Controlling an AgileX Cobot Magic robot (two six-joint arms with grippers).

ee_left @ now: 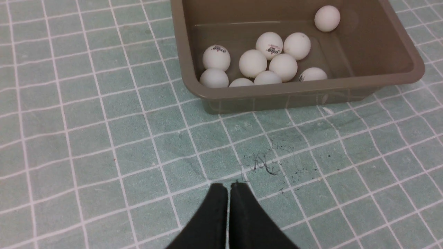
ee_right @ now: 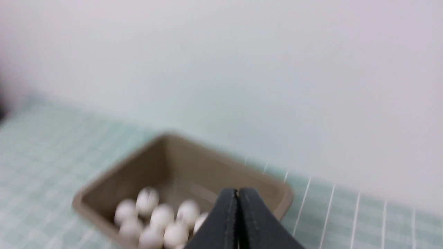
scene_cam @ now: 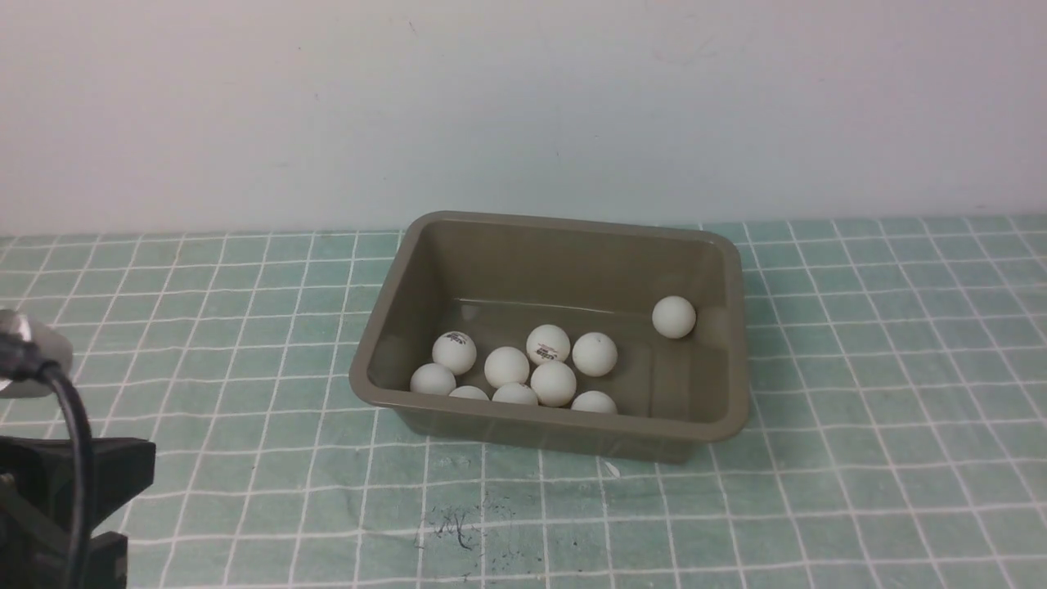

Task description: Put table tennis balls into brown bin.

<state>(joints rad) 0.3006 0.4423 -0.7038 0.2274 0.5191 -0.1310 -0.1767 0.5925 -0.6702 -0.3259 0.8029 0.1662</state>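
Evidently both the left gripper (ee_left: pixel 228 188) and right gripper (ee_right: pixel 238 193) are closed on nothing; the table tennis balls (scene_cam: pixel 553 383) lie inside the brown bin (scene_cam: pixel 564 225), light, smooth, roll-prone, best pinched across their middle.

1. Plain white wall (scene_cam: pixel 523 98) at the back, faint scuffs, even soft light.
2. Table covered by green mat (scene_cam: pixel 204 327) with white grid lines.
3. Dark scribble marks (scene_cam: pixel 458 528) on the mat near the front edge.
4. Small white fleck (scene_cam: pixel 611 469) just beyond them.
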